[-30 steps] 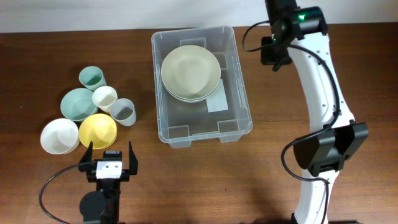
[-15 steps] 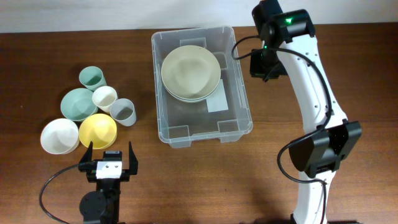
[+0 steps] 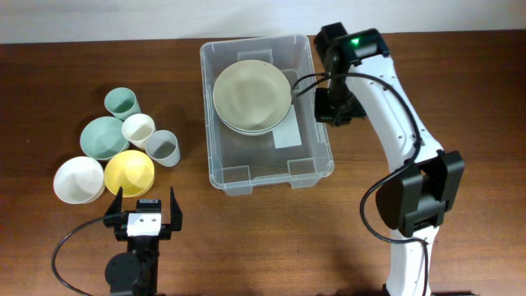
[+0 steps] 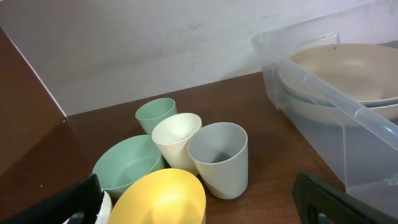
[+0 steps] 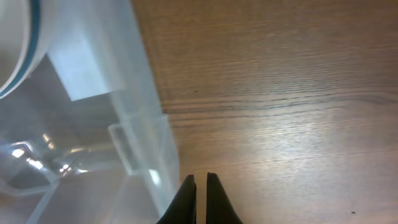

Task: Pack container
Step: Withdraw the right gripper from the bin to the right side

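Note:
The container (image 3: 246, 176), a large clear bin, stands at the table's centre back with stacked plates (image 3: 251, 96) inside, a beige one on top. My right gripper (image 3: 330, 105) hovers just outside its right wall. In the right wrist view its jaws (image 5: 200, 179) are shut on nothing, over bare wood next to the container's clear wall (image 5: 134, 118). My left gripper (image 3: 145, 199) rests open at the front left. In the left wrist view its jaws (image 4: 196, 186) stand wide apart in front of a yellow bowl (image 4: 160, 199), holding nothing.
Left of the container sits a cluster: green cup (image 3: 122, 103), cream cup (image 3: 138, 129), grey cup (image 3: 163, 148), green bowl (image 3: 103, 137), yellow bowl (image 3: 129, 172), white bowl (image 3: 79, 179). The right arm's base (image 3: 415, 205) stands at the front right.
My right arm has swung left and forward from the back right toward the container's right wall, jaws staying shut. The left arm and the dishes have not moved.

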`<state>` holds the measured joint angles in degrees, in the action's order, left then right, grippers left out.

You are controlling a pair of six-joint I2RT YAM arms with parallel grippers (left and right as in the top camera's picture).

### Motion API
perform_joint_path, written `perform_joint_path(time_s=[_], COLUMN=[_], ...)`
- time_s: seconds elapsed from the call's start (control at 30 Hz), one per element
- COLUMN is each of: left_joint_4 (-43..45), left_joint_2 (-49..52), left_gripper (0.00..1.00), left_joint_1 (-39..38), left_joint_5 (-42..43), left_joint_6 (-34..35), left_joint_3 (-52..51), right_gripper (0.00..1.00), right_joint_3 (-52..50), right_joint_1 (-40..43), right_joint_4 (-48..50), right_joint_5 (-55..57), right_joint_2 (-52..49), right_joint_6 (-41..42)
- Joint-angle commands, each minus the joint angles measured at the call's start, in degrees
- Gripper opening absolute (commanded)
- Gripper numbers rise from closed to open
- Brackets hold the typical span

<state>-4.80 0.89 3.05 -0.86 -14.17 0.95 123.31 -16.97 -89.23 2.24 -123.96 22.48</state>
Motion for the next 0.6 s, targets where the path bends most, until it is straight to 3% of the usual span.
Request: perform_joint_path(time_s=[0.0, 0.57], left_joint_4=[0.09, 0.09], left_joint_2=[-0.48, -0.48], left_gripper=[0.99, 0.99], left_joint_1=[-0.17, -0.17], left_joint_5=[-0.39, -0.42], left_joint_6=[-0.9, -0.9], left_joint_3=[-0.42, -0.42], right_gripper=[0.04, 0.04], right_joint_3=[-0.28, -0.24], right_joint_1=[-1.55, -3.02], right_joint_4=[0.11, 4.26], right_joint_5=[-1.75, -2.93], right_joint_2=[-0.17, -0.15], right_joint_6=[0.5, 0.33])
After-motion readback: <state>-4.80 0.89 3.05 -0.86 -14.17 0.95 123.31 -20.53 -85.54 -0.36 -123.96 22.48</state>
